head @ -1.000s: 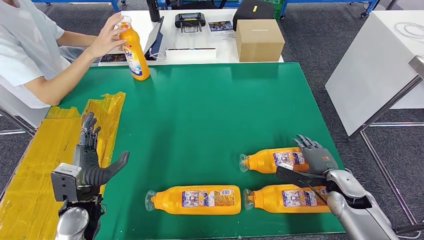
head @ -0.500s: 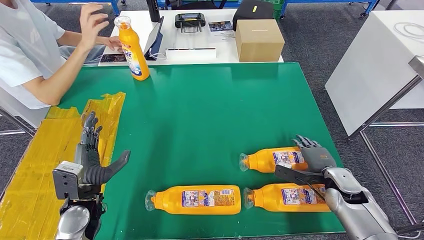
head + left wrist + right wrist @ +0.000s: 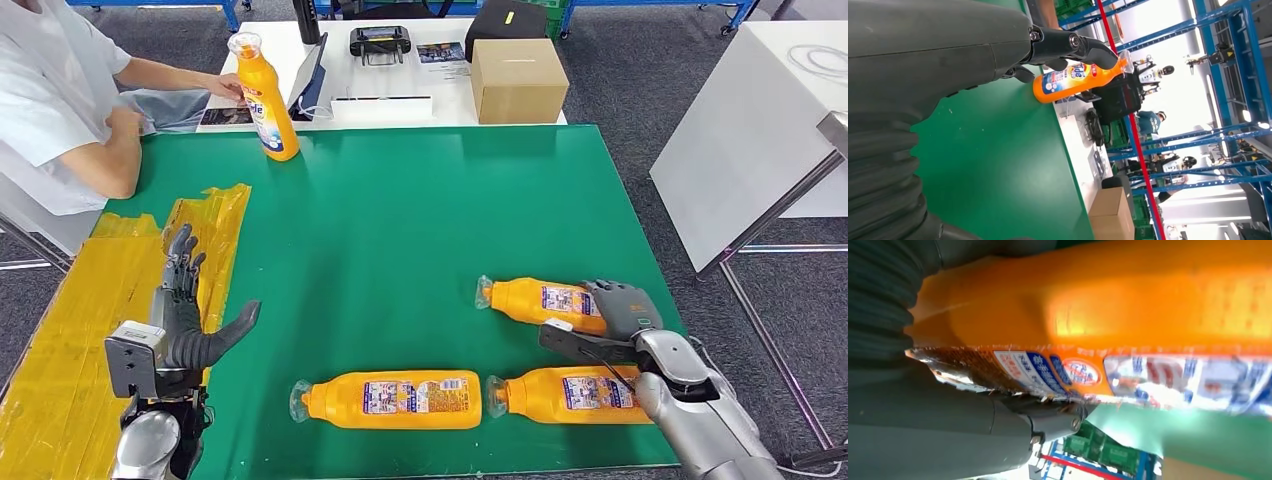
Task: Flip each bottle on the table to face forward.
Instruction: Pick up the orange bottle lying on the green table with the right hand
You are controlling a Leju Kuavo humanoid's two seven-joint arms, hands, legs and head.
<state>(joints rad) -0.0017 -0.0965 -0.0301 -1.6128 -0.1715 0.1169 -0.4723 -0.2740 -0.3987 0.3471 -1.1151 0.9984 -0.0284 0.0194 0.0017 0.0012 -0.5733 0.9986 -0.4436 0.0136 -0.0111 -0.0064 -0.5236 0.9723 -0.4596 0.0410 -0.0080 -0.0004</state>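
Fingers of the right hand are curled over the base end of the far lying bottle, with the thumb under it, so I read that as a grip; from the right wrist camera the same bottle sits pressed against the palm and thumb. On the other side, the left hand rests with fingers stretched out and thumb splayed, holding nothing, over the yellow taped strip.

From my seat the green surface takes most of the head view. Two more orange bottles lie on their sides near the front edge, end to end: the middle bottle and the right front bottle, both with caps pointing to the robot's left. The held bottle is just behind the right front one, tilted slightly. An upright bottle stands at the far left corner, near a seated person. A cardboard box sits on the white table beyond.
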